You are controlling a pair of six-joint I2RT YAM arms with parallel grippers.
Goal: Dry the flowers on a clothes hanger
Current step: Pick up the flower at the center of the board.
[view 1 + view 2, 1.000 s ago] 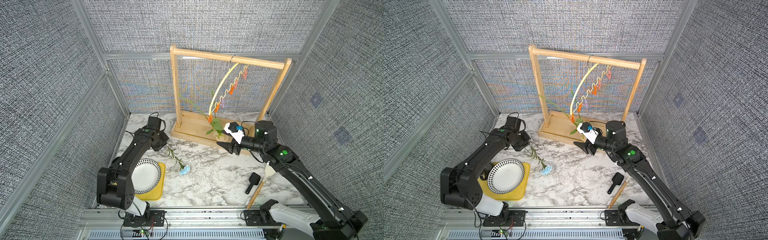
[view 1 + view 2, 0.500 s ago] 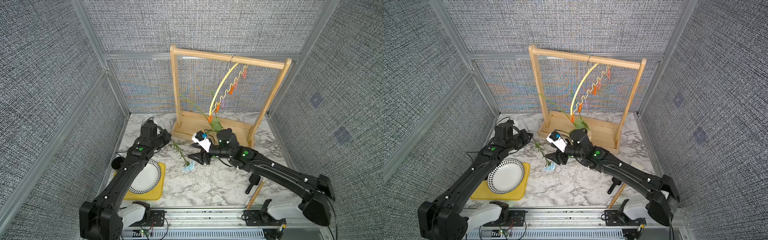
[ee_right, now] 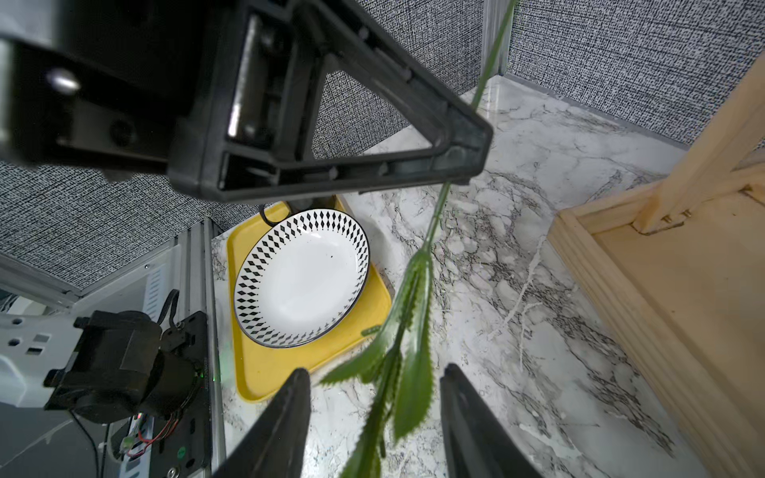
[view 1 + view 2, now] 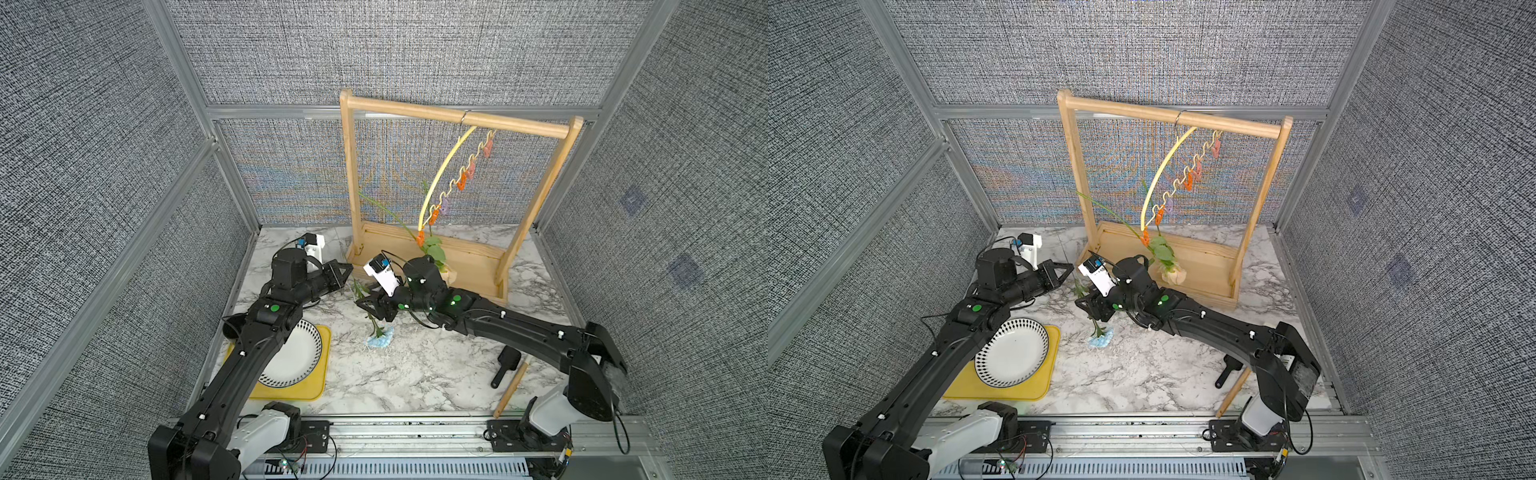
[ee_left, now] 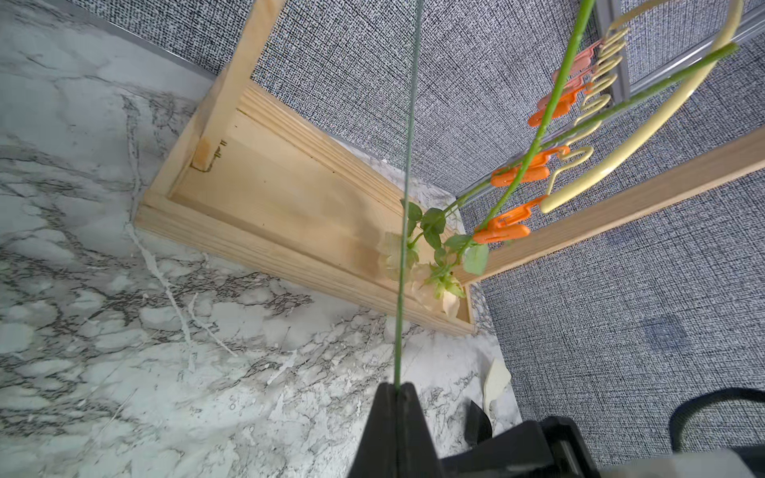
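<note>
The blue flower (image 4: 380, 340) looks light and limp: a thin wiry stem (image 3: 430, 231), soft leaves and a fluffy head that would crush easily; the bare stem is the place to take hold, never the bloom. The left hand (image 5: 396, 391) is clamped on that stem partway along, so the flower hangs head down, its bloom low by the tabletop (image 4: 415, 374); whether it touches I cannot tell. The right hand (image 3: 376, 370) stands apart, one finger each side of the leafy part below the left hand, not pressing it. The hanger (image 4: 446, 166) hangs on the wooden rack (image 4: 457, 118) behind; two roses (image 5: 439, 294) are already clipped there.
</note>
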